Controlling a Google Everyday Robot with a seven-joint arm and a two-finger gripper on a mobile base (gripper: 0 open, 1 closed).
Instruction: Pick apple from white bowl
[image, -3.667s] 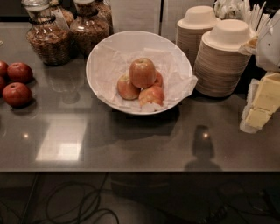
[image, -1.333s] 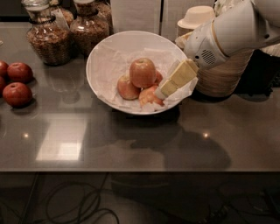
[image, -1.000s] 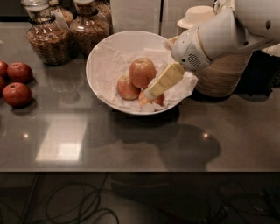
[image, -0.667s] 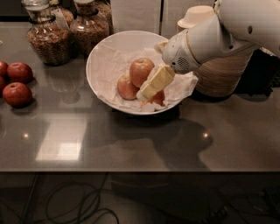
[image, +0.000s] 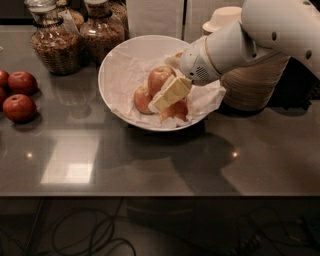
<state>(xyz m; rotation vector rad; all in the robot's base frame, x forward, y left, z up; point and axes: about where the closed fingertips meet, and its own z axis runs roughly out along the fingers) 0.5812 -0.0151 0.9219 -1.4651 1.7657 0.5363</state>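
Observation:
The white bowl lined with crinkled white paper stands mid-table. The largest red-orange apple lies in its middle, with two smaller apples beside and in front of it. My gripper reaches in from the right over the bowl. It is open, with one cream finger in front of the large apple and the other just showing behind it at the far side. The front finger partly hides the apple's right side and the small apple below it.
Several dark red apples lie at the table's left edge. Two glass jars stand behind the bowl at the left. Stacks of beige disposable bowls stand to the right, under my arm. The table's front edge is near.
My arm has swung in from the right and moved left over the bowl, until the gripper reached the large apple. The apples have not moved.

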